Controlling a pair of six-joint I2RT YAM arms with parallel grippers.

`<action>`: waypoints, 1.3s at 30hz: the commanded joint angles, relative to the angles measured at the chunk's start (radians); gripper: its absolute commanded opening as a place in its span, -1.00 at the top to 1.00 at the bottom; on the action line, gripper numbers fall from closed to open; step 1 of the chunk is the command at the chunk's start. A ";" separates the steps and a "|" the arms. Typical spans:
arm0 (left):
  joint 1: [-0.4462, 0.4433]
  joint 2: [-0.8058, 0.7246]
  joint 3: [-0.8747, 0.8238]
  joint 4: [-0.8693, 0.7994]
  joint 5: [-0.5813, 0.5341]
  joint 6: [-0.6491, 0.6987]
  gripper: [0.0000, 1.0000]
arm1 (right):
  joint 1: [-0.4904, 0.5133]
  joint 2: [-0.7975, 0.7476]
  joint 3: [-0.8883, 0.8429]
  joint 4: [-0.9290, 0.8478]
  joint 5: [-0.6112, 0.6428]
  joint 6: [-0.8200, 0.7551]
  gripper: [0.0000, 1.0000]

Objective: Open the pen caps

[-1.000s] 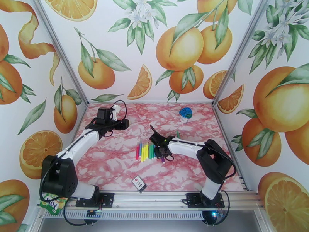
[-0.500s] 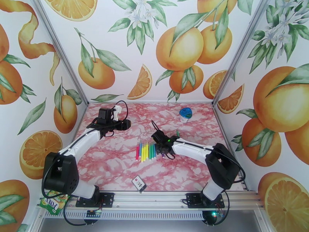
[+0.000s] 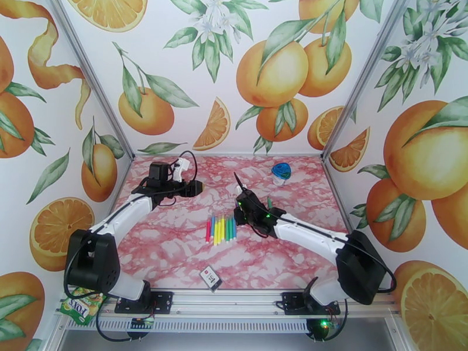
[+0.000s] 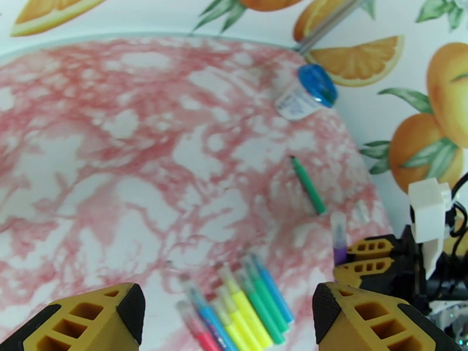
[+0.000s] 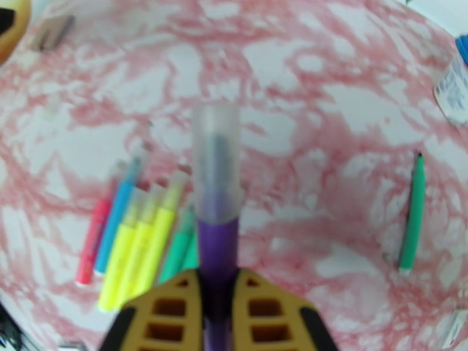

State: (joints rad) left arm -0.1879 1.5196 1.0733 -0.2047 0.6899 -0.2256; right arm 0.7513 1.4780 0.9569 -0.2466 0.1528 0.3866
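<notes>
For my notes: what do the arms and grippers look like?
The left arm and right arm have white link shells, bulky black joints and thin black cables looping at the wrists. The fingers are yellow with slotted cut-outs and black inner faces.

Robot lab booth: alu frame rail [image 3: 234, 299], orange-print wall panels [image 3: 175, 54].

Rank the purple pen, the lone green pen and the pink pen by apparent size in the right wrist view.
1. purple pen: largest, though it is nearest the camera, so that may mislead.
2. lone green pen and pink pen: look alike, unranked.
</notes>
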 commanded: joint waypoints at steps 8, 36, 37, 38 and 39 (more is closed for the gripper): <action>-0.025 0.012 0.022 0.139 0.283 -0.049 -0.58 | -0.007 -0.074 -0.037 0.230 -0.163 -0.076 0.74; -0.169 0.090 0.146 0.111 0.287 -0.060 -0.06 | 0.011 -0.089 -0.031 0.365 -0.294 -0.107 0.71; -0.172 0.092 0.149 0.111 0.289 -0.061 -0.03 | 0.011 -0.089 -0.030 0.365 -0.295 -0.107 0.71; -0.174 0.095 0.153 0.109 0.290 -0.061 0.00 | 0.010 -0.088 -0.029 0.365 -0.298 -0.109 0.71; -0.176 0.095 0.155 0.109 0.290 -0.061 0.02 | 0.010 -0.088 -0.028 0.365 -0.299 -0.109 0.71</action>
State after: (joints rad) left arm -0.3561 1.6062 1.1866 -0.1024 0.9661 -0.2882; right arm 0.7544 1.4113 0.9264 0.0784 -0.1181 0.2928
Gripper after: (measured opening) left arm 0.494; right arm 0.149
